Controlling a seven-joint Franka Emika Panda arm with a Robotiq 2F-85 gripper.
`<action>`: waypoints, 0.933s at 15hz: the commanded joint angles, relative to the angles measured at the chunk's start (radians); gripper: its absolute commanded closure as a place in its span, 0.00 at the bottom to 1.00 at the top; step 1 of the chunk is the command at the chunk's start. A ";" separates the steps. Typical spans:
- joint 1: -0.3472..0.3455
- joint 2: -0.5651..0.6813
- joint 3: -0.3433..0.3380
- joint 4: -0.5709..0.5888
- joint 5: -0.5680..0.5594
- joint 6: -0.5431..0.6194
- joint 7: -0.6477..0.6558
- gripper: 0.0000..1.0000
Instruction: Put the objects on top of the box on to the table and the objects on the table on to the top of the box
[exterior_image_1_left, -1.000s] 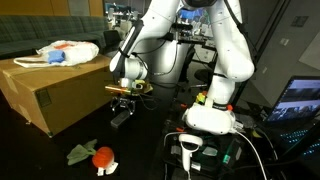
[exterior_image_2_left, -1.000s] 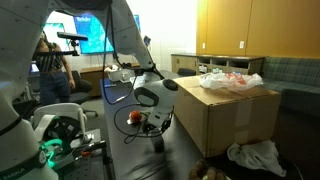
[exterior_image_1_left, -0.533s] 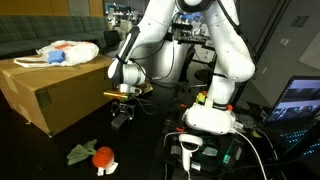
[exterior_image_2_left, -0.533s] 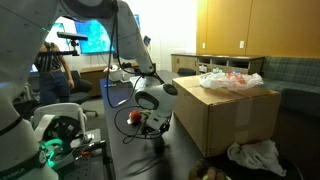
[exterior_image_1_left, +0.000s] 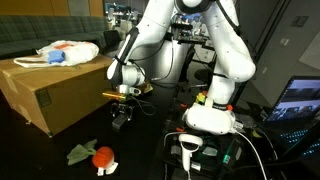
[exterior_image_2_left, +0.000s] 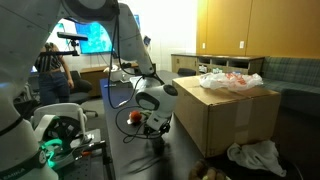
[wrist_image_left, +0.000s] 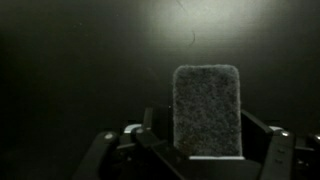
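Table pickup: my pincer (wrist_image_left: 207, 128) straddles the grey sponge (wrist_image_left: 207, 95), jaws parted, not touching. Next I clench and lift it to the box (exterior_image_1_left: 45, 90).

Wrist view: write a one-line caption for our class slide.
Robot hand straddling a grey pad lying flat on the black table.

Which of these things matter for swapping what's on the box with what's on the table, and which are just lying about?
For the job: box, white bag on top of it, table, red and green toy, grey pad inside the open gripper.
Lying about: laptop screen, blue monitor, person behind.
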 joint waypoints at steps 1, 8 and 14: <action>0.041 -0.001 -0.042 0.008 -0.032 0.007 0.043 0.49; 0.105 -0.056 -0.102 -0.019 -0.232 -0.019 0.134 0.68; 0.146 -0.204 -0.139 -0.123 -0.566 -0.050 0.116 0.68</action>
